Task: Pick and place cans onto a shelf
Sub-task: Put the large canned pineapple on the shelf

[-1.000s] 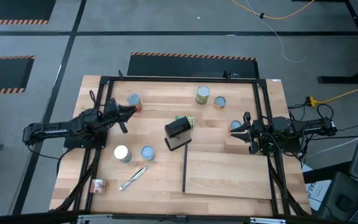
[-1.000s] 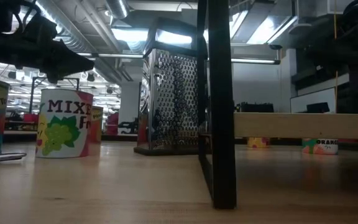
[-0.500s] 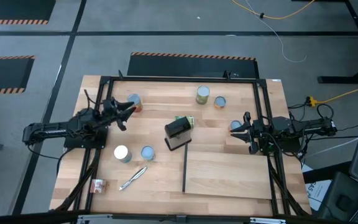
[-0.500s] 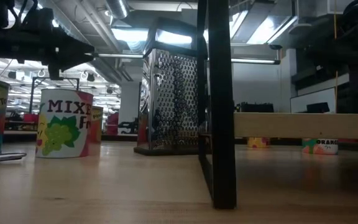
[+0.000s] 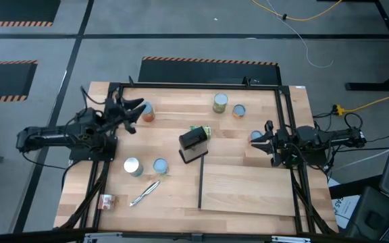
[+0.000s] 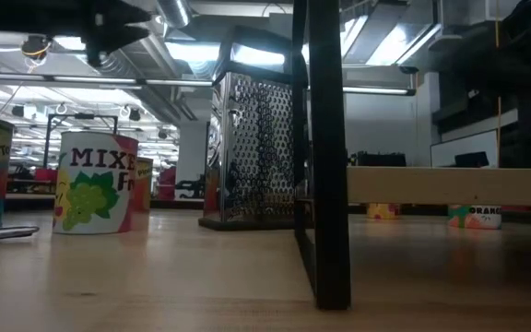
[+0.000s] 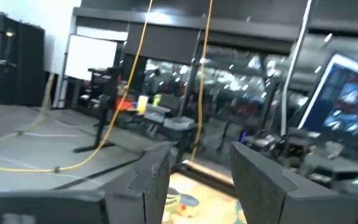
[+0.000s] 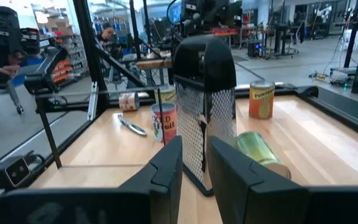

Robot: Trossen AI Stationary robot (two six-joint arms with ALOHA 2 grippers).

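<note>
Several cans stand on the table: one with an orange-red label [image 5: 147, 112] at the far left, two [image 5: 219, 102] [image 5: 239, 111] at the far side, two [image 5: 133, 167] [image 5: 159, 166] at the near left, and a silver-blue-topped one [image 5: 254, 136] at the right. A green can [image 5: 204, 130] lies on its side. My left gripper [image 5: 138, 106] [image 7: 201, 180] hangs open, raised above the table beside the orange-red can. My right gripper [image 5: 263, 142] [image 8: 194, 165] is level, its fingers a little apart with nothing between them, above the table near the silver-blue can. The shelf [image 5: 248, 190] stands at the near right.
A metal grater with a black top [image 5: 193, 145] [image 6: 252, 148] stands mid-table by the shelf's black bar [image 5: 200, 182]. A silver pen-like tool [image 5: 144, 193] and a small can on its side [image 5: 105, 200] lie at the near left. A black frame rims the table.
My left gripper has risen well clear of the table beside the orange-red can, drifted toward the far edge, and opened its fingers. The cans stand where they were.
</note>
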